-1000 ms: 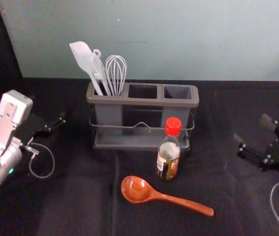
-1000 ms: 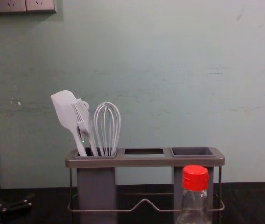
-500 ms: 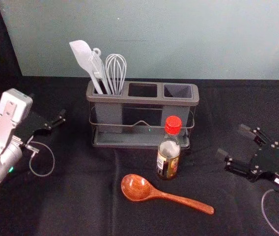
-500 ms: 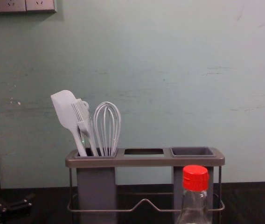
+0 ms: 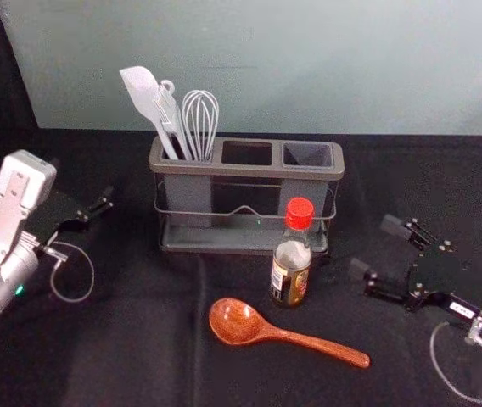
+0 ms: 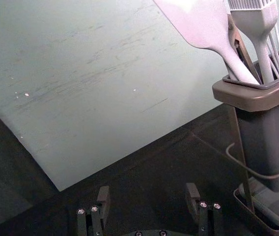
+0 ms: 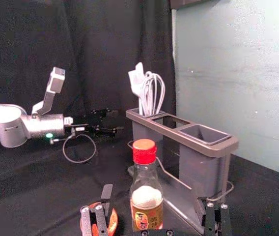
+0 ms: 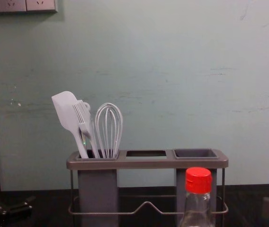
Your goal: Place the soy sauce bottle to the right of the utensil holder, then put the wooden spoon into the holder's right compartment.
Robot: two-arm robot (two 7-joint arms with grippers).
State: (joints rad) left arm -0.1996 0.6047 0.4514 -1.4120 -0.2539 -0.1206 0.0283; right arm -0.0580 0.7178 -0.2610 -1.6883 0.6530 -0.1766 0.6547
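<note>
Jaws spread wide, the right gripper [image 5: 377,246] is pointing in toward the bottle [image 5: 292,264] from its right, gripping nothing and keeping well apart from it. The bottle is standing upright just in front of the holder [image 5: 245,175], over toward its right end. It's wearing a bright red cap [image 5: 299,209], and its clear glass is widening from the neck down to a gold label [image 7: 148,216] carrying red and dark markings; a whitish patch is showing above that label. Nearer me, the spoon [image 5: 238,323] is lying flat on the black cloth [image 5: 139,348], glossy and reddish brown, its round bowl sitting to the left and its slim handle slanting off to the right. Spatula [image 5: 142,91], brush [image 5: 170,114] and whisk [image 5: 200,119] are leaning in the holder's left compartment. Left of all that, the left gripper [image 5: 108,202] is resting with its jaws apart, holding nothing.
</note>
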